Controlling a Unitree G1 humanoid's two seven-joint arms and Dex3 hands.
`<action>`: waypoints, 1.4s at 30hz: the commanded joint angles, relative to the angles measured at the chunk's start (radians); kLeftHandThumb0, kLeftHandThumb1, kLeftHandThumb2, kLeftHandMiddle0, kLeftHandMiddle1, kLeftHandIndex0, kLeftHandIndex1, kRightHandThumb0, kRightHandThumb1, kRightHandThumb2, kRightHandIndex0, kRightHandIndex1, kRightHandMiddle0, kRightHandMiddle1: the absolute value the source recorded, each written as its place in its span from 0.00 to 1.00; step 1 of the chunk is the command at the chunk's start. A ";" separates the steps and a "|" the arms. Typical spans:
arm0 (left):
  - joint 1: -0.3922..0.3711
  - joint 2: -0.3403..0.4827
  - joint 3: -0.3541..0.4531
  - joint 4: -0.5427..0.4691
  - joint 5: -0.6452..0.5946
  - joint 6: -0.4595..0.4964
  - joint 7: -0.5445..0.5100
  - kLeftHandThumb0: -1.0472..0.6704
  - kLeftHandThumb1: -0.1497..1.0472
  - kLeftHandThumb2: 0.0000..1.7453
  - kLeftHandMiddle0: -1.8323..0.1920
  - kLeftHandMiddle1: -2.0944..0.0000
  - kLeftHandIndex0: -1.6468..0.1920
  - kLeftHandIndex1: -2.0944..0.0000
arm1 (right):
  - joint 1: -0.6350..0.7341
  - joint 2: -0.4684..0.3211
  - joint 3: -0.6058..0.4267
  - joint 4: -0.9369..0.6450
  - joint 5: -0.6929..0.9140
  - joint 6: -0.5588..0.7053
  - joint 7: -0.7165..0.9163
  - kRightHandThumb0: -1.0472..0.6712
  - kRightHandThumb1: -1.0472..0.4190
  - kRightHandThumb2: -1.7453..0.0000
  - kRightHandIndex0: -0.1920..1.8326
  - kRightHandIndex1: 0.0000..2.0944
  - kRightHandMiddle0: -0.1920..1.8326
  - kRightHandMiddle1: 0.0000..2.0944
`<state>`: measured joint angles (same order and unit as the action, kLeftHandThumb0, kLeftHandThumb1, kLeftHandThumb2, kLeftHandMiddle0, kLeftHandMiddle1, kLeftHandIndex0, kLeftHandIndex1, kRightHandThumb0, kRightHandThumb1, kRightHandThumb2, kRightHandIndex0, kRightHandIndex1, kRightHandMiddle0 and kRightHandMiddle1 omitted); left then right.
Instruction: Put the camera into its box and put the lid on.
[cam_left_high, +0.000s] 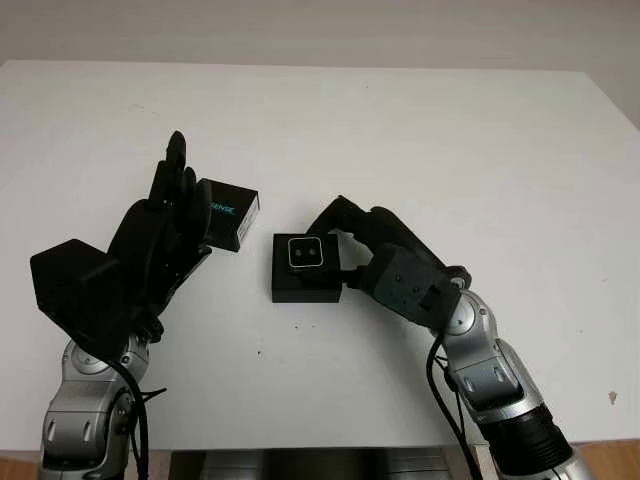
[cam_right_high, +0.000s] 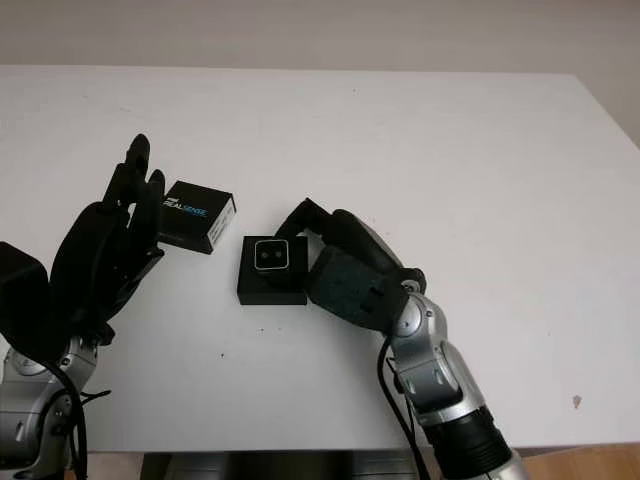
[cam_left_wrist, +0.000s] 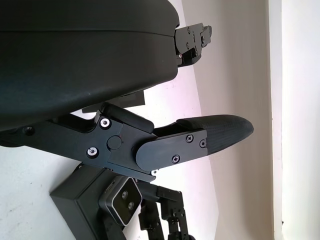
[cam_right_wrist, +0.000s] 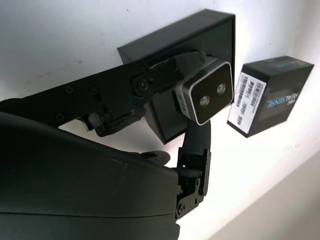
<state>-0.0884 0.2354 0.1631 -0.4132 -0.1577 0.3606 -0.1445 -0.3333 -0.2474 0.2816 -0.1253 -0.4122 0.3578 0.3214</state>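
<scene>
Two hands work over a white table (cam_left_high: 420, 130). At the left, the left hand (cam_left_high: 170, 225) stands raised on edge, fingers pointing away from the robot, open and holding nothing; its fingertips are well above the table, higher than the lid (cam_left_high: 229, 220). That lid is a black carton with pale lettering, lying tilted on the table to the left of the box (cam_left_high: 306, 280). The box is a black open tray sitting flat near the table's middle, apart from the lid. The camera (cam_left_high: 308, 252), a small silver-faced block with two lenses, sits over the far part of the box. At the right, the right hand (cam_left_high: 355, 240) comes in low from the right, forearm angled up from the bottom edge, its fingers half open around the camera's sides.

From the right wrist, barcode stickers show on the lid's side, and the fingers (cam_right_wrist: 150, 82) are around the camera on the box. From the left wrist, the camera's face and the box's corner show beyond the open left hand.
</scene>
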 joint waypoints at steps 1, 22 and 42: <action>0.011 0.007 0.008 -0.021 0.001 0.000 0.001 0.19 1.00 0.36 1.00 1.00 1.00 1.00 | 0.011 -0.027 0.016 -0.009 -0.007 0.021 0.031 0.27 0.03 0.97 0.19 0.01 0.18 0.59; 0.020 0.013 0.014 -0.018 0.003 -0.010 -0.007 0.19 1.00 0.36 1.00 1.00 1.00 1.00 | 0.060 -0.058 0.010 -0.093 -0.052 -0.042 -0.007 0.19 0.05 0.97 0.05 0.02 0.13 0.04; -0.179 0.352 0.134 0.054 0.028 -0.124 -0.207 0.19 1.00 0.12 0.97 0.97 0.96 0.98 | -0.156 0.032 -0.286 -0.012 0.228 -0.104 -0.186 0.25 0.00 0.89 0.29 0.17 0.10 0.52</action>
<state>-0.2340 0.5408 0.2869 -0.3977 -0.1377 0.2588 -0.3255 -0.4679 -0.2011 0.0142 -0.1588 -0.1997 0.2668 0.1316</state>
